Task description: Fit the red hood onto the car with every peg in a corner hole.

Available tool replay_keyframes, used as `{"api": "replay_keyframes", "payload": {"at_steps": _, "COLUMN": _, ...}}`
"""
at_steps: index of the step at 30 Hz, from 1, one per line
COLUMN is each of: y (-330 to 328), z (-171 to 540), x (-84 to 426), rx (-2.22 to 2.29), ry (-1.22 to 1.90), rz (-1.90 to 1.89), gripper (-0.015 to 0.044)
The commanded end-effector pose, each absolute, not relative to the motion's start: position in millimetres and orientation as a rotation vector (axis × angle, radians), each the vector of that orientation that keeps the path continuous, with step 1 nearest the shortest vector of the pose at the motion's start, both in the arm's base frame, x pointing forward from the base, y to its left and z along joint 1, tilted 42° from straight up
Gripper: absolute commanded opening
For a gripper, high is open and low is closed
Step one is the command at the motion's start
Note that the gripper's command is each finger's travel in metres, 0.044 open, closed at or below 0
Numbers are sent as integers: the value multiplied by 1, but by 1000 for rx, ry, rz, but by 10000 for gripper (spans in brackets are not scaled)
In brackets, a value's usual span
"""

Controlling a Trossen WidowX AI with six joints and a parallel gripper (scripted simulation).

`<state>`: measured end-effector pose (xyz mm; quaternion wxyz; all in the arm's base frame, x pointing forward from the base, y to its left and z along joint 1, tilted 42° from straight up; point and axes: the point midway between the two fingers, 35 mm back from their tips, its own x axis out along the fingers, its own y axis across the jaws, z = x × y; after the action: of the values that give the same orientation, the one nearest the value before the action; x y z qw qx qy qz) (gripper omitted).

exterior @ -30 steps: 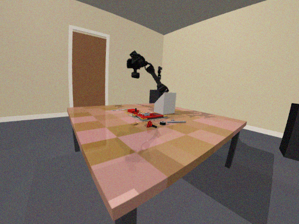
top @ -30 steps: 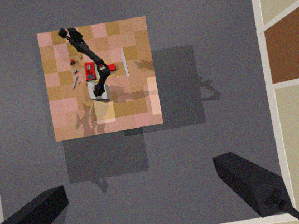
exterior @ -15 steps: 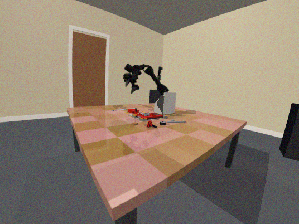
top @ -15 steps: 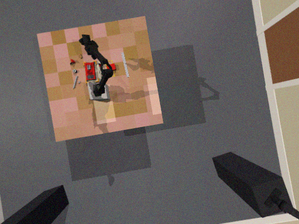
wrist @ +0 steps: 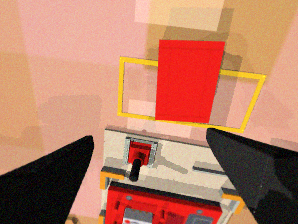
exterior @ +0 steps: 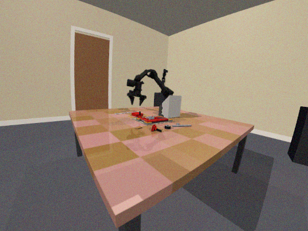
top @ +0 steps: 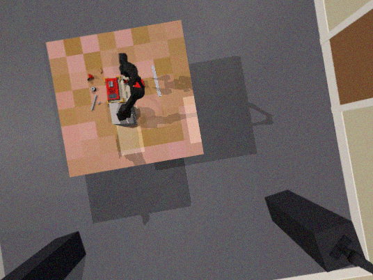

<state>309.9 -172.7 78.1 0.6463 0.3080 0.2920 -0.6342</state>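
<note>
The red hood lies on the table across a yellow outline, its flat roof facing the wrist camera. The red car chassis sits between orange corner brackets of the jig. A grey block, apparently the engine, shows on its deck. The pegs and the hood's corner holes cannot be made out. My gripper is open and empty, well above the table. In the wrist view the hood lies beyond the fingertips and the chassis is at the bottom edge.
A beige board with a black lever on a red base stands between chassis and hood. A grey box is by the arm's base. A long pale strip lies past the hood. Small loose parts lie on the chassis's other side.
</note>
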Motion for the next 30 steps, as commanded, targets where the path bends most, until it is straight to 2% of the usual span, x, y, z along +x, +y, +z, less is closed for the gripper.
{"api": "replay_keyframes", "payload": {"at_steps": 1, "y": -195, "z": 77, "x": 277, "rx": 689, "ry": 639, "rz": -1590, "gripper": 440}}
{"api": "replay_keyframes", "payload": {"at_steps": 30, "y": -209, "z": 70, "x": 272, "rx": 687, "ry": 636, "rz": -1615, "gripper": 440}}
